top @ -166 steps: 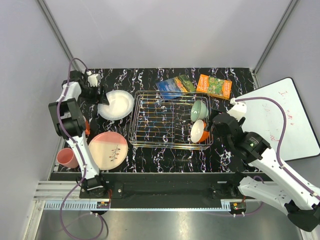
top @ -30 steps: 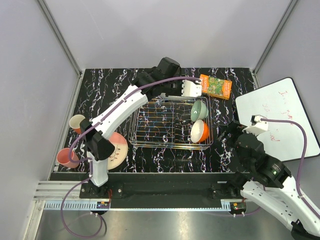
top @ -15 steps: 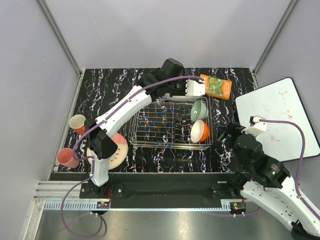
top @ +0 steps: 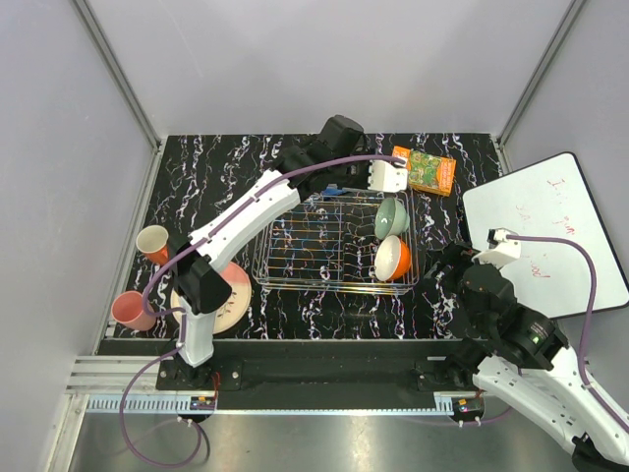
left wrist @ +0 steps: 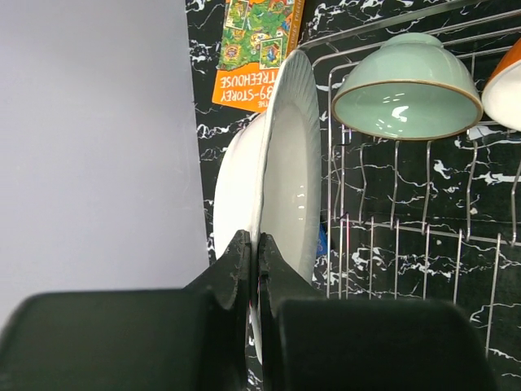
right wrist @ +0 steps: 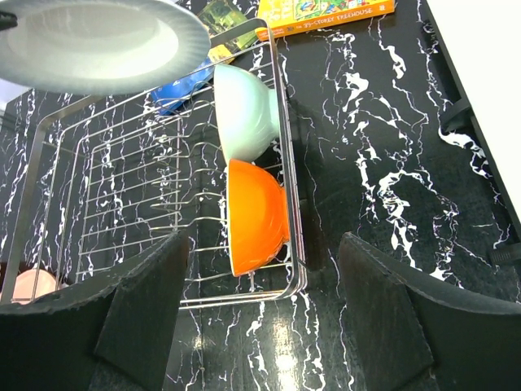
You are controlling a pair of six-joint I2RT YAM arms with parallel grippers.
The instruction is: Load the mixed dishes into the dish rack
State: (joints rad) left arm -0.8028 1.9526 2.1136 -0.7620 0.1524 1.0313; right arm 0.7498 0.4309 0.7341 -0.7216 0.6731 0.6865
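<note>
**Left wrist view.** The left gripper (left wrist: 254,248) is shown with its jaws pressed together on the rim of the white plate (left wrist: 285,163). The plate is held upright and is seen edge-on. The wires of the dish rack (left wrist: 423,232) are seen just to the right of the plate; whether the two touch cannot be told. The pale green bowl (left wrist: 404,94) is seen lying on its side in the rack, its mouth turned to the camera. A part of the orange-outside cream bowl (left wrist: 506,81) is cut off by the right edge. An orange book (left wrist: 256,49) is seen behind the plate on the black marbled table (left wrist: 202,81).

**Right wrist view.** The right gripper (right wrist: 264,244) is shown with its fingers spread wide and nothing between them. Both bowls are seen on their sides along the right side of the rack, the green one farther, the orange one nearer, the two touching. The white plate is seen at the far left, with a blue book (right wrist: 175,94) partly hidden beneath it.

**Top external view.** The left arm (top: 246,211) is stretched to the far right corner of the rack. The right gripper is placed near the rack's right side, apart from it. The pink-and-cream plate (top: 232,295) is seen on the table left of the rack, partly covered by the arm. The small pink cup (top: 131,310) and an orange cup (top: 152,242) are seen farther left. A white board (top: 550,236) is seen at the right.
</note>
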